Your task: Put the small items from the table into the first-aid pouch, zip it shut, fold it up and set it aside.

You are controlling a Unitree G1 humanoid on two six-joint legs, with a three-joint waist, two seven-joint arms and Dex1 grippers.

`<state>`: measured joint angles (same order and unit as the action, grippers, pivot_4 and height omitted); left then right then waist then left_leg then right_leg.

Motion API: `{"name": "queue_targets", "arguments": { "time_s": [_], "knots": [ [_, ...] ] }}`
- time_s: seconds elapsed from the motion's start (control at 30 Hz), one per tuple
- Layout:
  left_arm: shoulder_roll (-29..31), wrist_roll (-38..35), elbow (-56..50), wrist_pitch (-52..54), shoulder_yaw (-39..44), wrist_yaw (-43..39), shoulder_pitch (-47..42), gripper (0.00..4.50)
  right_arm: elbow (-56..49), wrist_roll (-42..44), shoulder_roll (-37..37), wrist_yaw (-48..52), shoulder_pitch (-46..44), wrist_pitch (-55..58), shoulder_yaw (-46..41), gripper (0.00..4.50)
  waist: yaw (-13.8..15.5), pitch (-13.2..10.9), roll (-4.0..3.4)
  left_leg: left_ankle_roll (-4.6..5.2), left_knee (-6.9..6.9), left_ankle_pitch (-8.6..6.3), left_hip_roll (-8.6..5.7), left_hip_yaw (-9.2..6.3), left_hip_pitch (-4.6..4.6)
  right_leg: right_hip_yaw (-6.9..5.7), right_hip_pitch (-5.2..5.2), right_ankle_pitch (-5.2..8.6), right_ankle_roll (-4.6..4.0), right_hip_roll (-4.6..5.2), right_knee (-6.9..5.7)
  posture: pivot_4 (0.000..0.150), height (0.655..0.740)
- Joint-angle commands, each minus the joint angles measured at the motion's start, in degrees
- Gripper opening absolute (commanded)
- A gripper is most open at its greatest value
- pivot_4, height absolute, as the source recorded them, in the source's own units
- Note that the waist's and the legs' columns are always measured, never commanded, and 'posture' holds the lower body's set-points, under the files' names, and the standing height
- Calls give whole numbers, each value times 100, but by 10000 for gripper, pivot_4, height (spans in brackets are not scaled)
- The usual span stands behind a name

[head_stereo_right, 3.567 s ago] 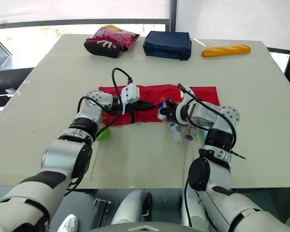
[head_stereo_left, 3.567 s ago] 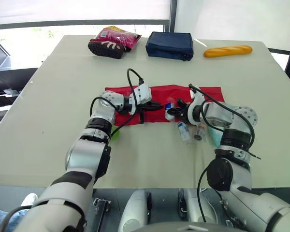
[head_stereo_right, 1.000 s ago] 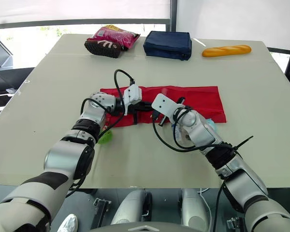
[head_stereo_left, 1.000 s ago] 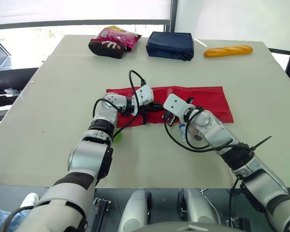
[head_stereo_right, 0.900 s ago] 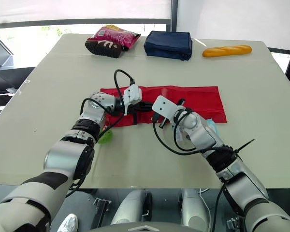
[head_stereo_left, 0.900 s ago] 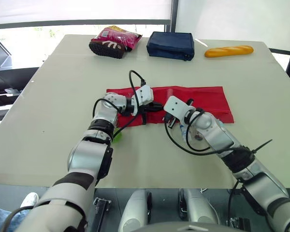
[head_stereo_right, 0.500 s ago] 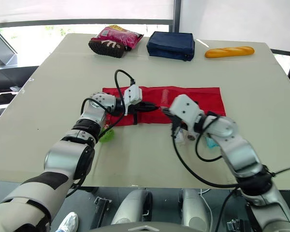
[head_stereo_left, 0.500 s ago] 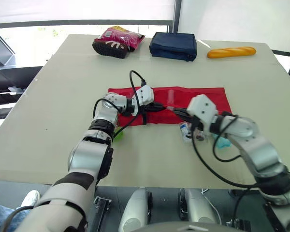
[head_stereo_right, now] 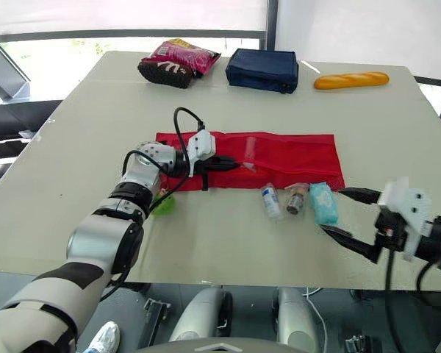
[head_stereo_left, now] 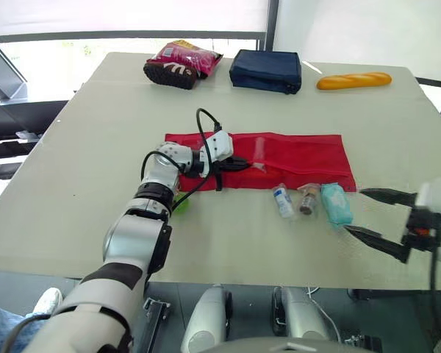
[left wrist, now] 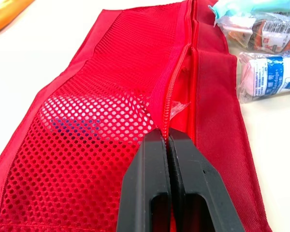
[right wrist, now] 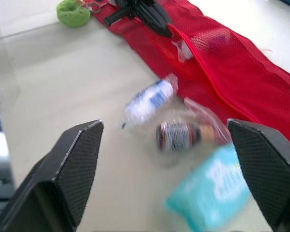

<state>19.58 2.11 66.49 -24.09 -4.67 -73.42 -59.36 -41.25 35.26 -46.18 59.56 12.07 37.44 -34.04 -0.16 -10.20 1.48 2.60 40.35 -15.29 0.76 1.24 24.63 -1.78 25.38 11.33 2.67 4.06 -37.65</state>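
Left wrist view: left gripper is closed tight, black fingers pressed together on the pouch right at the zipper. Likely it pins the edge so the slot stays put and gapes for loading. The zipper is open along most of its visible run. Something pale with a dark patch sits inside under the mesh; can't tell what.

The red pouch lies unfolded flat mid-desk, long side across.

Right gripper is spread wide and holds nothing. It hovers at the near right desk edge, fingers aimed toward the loose items, apparently lining up a pick.

Three items lie in a row just in front of the pouch's near edge, all outside it:
- bandage roll in clear wrap, blue-and-white label
- wrapped vial, dark with clear wrap
- wipes pack, teal, nearest the right gripper

A green ball lies beside the left forearm. At the far edge, out of the way, sit a snack bag, a navy bag and a bread loaf.

Writing: the bandage label, wipes pack and snack bag all carry print, only "Bandage" on the label readable.
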Motion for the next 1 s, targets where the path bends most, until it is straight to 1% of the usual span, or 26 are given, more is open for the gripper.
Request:
{"name": "queue_targets", "arguments": {
  "time_s": [0.03, 0.13, 0.23, 0.3, 0.47, 0.63, 0.73, 0.83, 0.87, 1.0],
  "knots": [
    [27, -38, -29, -60, 33, 11, -66, 0, 12, 339, -153, 632, 649, -216, -1528, 44049, 37, 1, -2, 0, -1, 0, -3, -2, -1, 0, -1, 1, -1, 1, -1, 1500, 7164],
    [25, -32, -5, -67, 29, -3, -92, 0, 139, 422, -134, 965, 1047, -439, -2170, 44049, 71, 1, 1, 0, 0, 0, -3, 2, 2, 1, -2, 0, -1, 1, 7, 1500, 7164],
    [22, -25, 27, -61, 28, -5, -145, 0, 201, 515, -66, 1113, 1287, -574, -2517, 44049, 95, 1, 1, 0, 0, 0, -4, -1, 1, 0, -4, 0, 0, 2, 6, 1500, 7164],
    [17, -26, 38, -55, 31, 2, -173, 0, 209, 569, -69, 1084, 1342, -633, -2536, 44049, 93, 1, 1, 0, 0, 0, -3, 1, 0, 1, -4, 0, 0, 1, 6, 1500, 7164],
    [1, -38, 15, -47, 35, 2, -190, 0, 32, 626, -12, 667, 1225, -738, -2028, 44049, 93, 1, 1, 0, 0, 0, -3, 0, 0, 2, -4, 1, 0, 2, 5, 1500, 7164],
    [-11, -94, -117, -29, 42, -91, -147, 0, -353, 529, 152, -113, 949, -731, -1051, 44049, 94, 1, 1, 0, 0, 0, -3, 0, 0, 2, -3, 0, -1, 2, 4, 1500, 7164],
    [2, -100, -133, -22, 44, -116, -137, 0, -446, 413, 242, -337, 862, -841, -553, 44049, 98, 1, 1, 0, 1, 0, -6, -1, 2, 2, -3, 0, -2, 4, 3, 1500, 7164],
    [26, -93, -124, -13, 49, -114, -145, 0, -529, 122, 236, -610, 688, -942, 66, 44049, 95, 1, 1, 0, 3, 0, -8, 0, 2, 2, -3, 0, -1, 4, 4, 1500, 7164],
    [29, -93, -125, -10, 49, -113, -147, 0, -569, 68, 246, -769, 584, -893, 313, 44049, 91, 1, 1, 0, 3, 0, -8, 0, 2, 2, -3, 0, -1, 4, 4, 1500, 7164],
    [14, -90, -129, 0, 42, -108, -176, 0, -563, -667, 316, -1532, -62, -793, 1683, 44049, 88, 1, 0, -1, 4, 0, -5, 0, 0, 2, -2, 0, -2, 1, 0, 1500, 7164]
  ]
}}
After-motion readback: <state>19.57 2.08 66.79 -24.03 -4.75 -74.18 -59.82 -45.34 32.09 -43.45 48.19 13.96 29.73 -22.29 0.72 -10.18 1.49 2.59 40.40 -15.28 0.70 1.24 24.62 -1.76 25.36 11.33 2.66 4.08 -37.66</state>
